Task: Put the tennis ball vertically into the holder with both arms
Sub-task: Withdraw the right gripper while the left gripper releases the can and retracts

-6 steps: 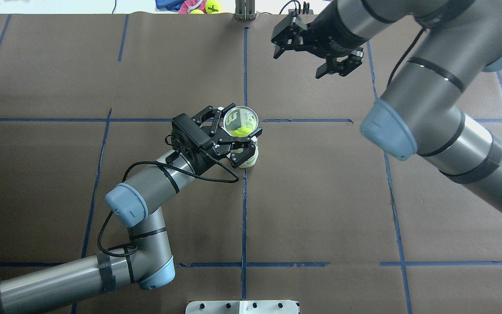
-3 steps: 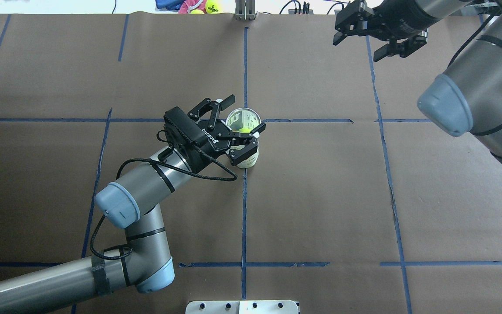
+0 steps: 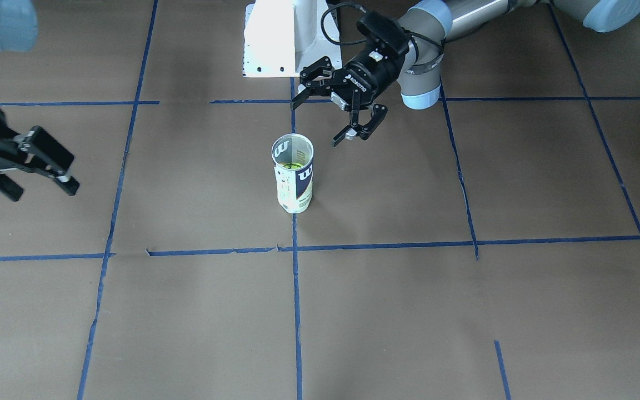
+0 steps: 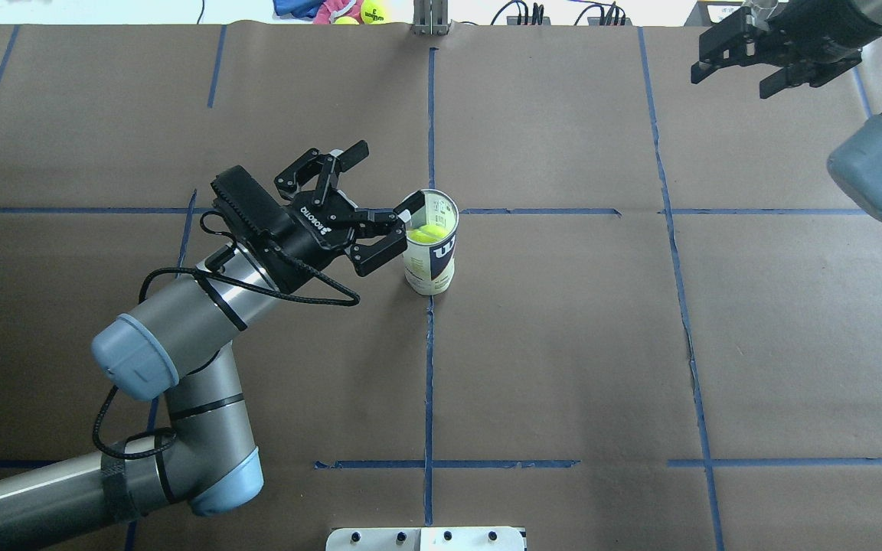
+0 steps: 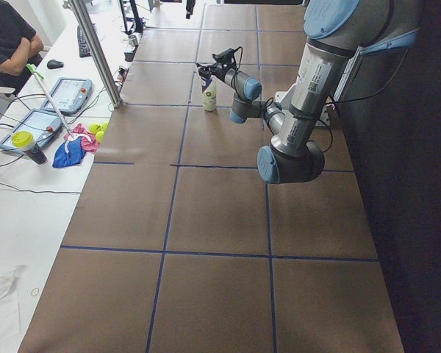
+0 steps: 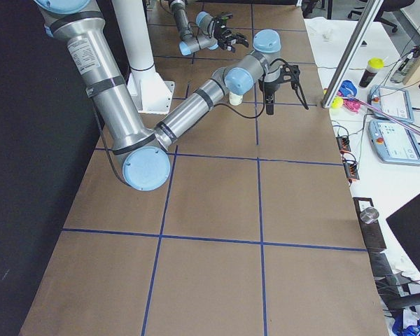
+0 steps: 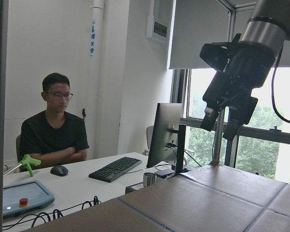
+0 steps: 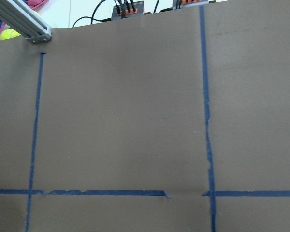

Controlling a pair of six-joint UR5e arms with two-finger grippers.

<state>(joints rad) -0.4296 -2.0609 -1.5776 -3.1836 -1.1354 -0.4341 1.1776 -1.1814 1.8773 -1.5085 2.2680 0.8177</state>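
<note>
holder [image 4: 432, 264] mid-frame: light, slick, probably tippy; grip mid-label | tennis ball [image 4: 427, 232] inside | left gripper [image 4: 383, 184] spread, near it | right gripper [image 4: 732, 80] spread, upper right

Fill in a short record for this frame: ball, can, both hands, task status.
tennis ball: inside the can, below its rim
Wilson can: upright on the table, top open
left hand: open, empty, beside the can, clear of it in the front view
right hand: open, empty, far from the can near the table's far edge
task status: ball appears inserted
</note>
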